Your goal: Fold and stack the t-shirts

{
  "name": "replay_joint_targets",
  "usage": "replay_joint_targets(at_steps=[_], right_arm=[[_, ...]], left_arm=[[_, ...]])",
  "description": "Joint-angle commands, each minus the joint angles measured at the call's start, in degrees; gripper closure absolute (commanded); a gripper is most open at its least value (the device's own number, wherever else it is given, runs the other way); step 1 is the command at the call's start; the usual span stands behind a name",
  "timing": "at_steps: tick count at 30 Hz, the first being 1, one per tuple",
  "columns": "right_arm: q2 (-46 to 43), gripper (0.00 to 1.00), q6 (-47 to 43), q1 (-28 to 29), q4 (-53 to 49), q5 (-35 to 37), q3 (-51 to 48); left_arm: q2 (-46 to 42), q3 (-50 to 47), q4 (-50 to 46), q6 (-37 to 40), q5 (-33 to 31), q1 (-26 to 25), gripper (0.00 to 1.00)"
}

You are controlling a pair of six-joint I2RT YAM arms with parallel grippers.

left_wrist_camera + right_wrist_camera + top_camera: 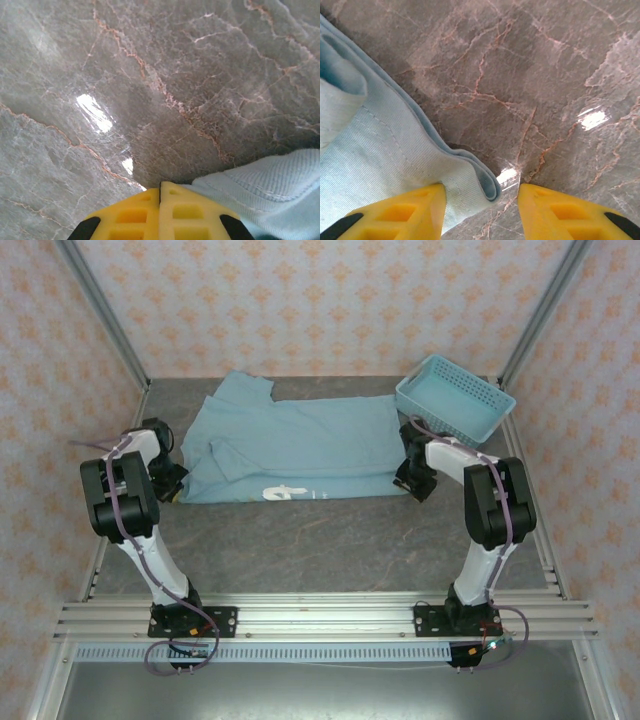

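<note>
One t-shirt, light teal-blue, lies spread across the far half of the bench, partly folded over itself, with a strip of white lettering showing along its near edge. A sleeve reaches toward the far left, and the shirt's right side ends just short of the blue lattice basket that sits in the far right corner. The left gripper is down at the shirt's near left corner. In the left wrist view its yellow fingers are pressed together tip to tip with no cloth visible between them, and a ribbed edge of the shirt lies just beside the right-hand finger on the bare marbled surface. The right gripper is at the shirt's near right corner. Its fingers stand apart, and the doubled corner of the shirt lies in the gap, touching the left-hand finger and clear of the other.
</note>
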Motion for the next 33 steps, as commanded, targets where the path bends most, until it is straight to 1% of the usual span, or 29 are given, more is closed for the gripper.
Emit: replay_joint_targets(at_steps=[1,3,6,9,11,12,16,21,24,27,30,33], right_arm=[[1.52,0.56,0.69,-0.36,-2.88,5.43,-0.52],[1.27,0.59,1.18,-0.43,-2.42,5.43,-0.82],[1.03,0.71,1.42,-0.43,-1.3,5.63,-0.76],[0.33,0.82,1.5,-0.45,0.53,5.61,-0.71],[0.28,0.95,1.99,-0.43,0.64,5.74,-0.25],[0.25,1.0,2.21,-0.45,0.46,5.69,-0.12],[-1.53,1.0,5.03,-0.35,-2.28,5.6,-1.7],[-7.58,1.0,9.86,-0.19,-7.09,6.16,-8.9],[-11.19,1.0,11.73,-0.04,-10.09,6.69,-13.44],[-14.87,1.0,13.9,-0.02,-13.56,7.93,-16.99],[-18.78,1.0,16.5,0.01,-16.05,9.67,-19.93],[-20.82,1.0,18.76,-0.03,-18.01,11.16,-21.86]], left_arm=[[0.85,0.09,-0.56,-0.31,-1.33,0.09,1.0],[0.07,-0.91,-0.19,-0.5,-0.35,0.09,1.0],[-0.18,-1.61,-0.7,-0.51,0.87,0.07,1.0],[-2.86,-2.5,-0.72,-0.34,1.76,0.09,1.0],[-3.71,-2.97,-0.99,-0.31,2.2,0.08,1.0],[-4.05,-3.22,-1.17,-0.38,2.36,0.09,1.0],[-7.69,-6.42,-1.63,-1.92,2.88,-0.04,1.0],[-13.62,-13.22,-3.15,-4.47,1.95,-0.41,1.0],[-17.85,-18.36,-3.27,-6.65,1.47,-1.57,1.0],[-21.12,-23.22,-3.12,-9.22,1.53,-4.22,1.0],[-23.47,-27.4,-2.66,-12.82,1.6,-8.05,1.0],[-26.69,-30.22,-4.39,-17.19,-1.14,-11.25,1.0]])
